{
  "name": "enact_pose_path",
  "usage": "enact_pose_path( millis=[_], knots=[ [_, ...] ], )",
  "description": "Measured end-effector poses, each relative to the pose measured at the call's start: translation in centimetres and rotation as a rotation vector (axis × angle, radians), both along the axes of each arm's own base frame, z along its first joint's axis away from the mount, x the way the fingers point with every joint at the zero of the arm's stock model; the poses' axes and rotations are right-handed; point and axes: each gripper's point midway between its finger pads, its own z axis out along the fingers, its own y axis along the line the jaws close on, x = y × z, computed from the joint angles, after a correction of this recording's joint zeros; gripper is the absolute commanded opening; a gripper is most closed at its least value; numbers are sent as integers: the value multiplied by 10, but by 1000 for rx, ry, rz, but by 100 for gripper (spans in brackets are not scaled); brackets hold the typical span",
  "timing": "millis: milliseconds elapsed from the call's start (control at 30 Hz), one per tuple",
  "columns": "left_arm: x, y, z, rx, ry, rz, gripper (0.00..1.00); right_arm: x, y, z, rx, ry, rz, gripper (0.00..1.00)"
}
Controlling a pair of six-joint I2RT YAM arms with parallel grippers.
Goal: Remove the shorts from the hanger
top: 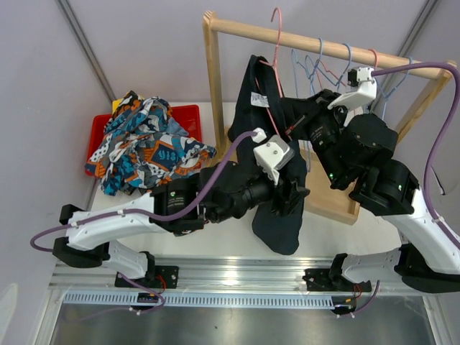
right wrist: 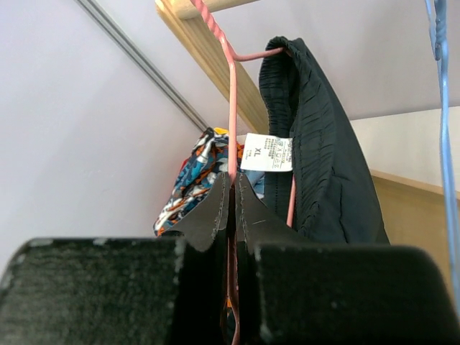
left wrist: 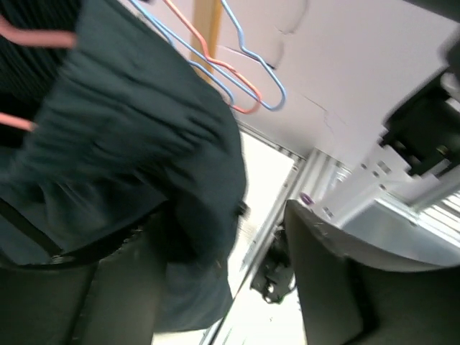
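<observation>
The black shorts (top: 277, 219) with a white label (right wrist: 267, 152) hang from a pink hanger (top: 276, 43) on the wooden rack's rod. My right gripper (top: 291, 128) is shut on the pink hanger's wire (right wrist: 231, 86), just below the label in the right wrist view (right wrist: 232, 188). My left gripper (top: 293, 192) is at the shorts' lower half. In the blurred left wrist view its jaws (left wrist: 237, 280) stand apart, with the black fabric (left wrist: 144, 144) lying against the left finger and a bright gap up to the right finger (left wrist: 323, 287).
A red bin (top: 188, 113) at the left holds a pile of patterned shorts (top: 144, 144). The wooden rack (top: 215, 79) stands on a base board (top: 334, 201). Several empty blue and pink hangers (top: 323, 65) hang on its rod, also seen in the left wrist view (left wrist: 244, 79).
</observation>
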Motion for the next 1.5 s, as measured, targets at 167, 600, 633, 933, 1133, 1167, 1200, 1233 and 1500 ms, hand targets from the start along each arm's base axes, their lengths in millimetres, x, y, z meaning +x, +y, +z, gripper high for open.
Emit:
enact_pose_path(
  millis=[167,600,633,933,1133,1167,1200,1233,1500],
  knots=[
    [13,-12,-11,32,-35,55,0,-10,-4,3,26,-2,20,0],
    [-49,-15,-12,17,-25,-48,0,-10,-22,15,11,-39,-30,0],
    [-59,-15,-16,23,-23,-69,0,-9,-22,18,10,-44,-36,0],
    [-158,-13,-125,209,63,-221,0,-6,-60,69,84,-132,-129,0],
    [-134,-2,-147,264,60,-104,0,-18,-78,71,128,-132,-121,0],
    [-128,-1,-145,260,56,-82,0,-20,-79,69,130,-126,-114,0],
    [-122,1,-143,254,53,-60,0,-23,-79,67,128,-121,-99,0],
    [-117,3,-140,248,50,-40,0,-24,-77,64,118,-113,-81,0],
    [-99,31,-135,205,93,25,0,-41,-6,28,-127,-11,250,99]
  ],
)
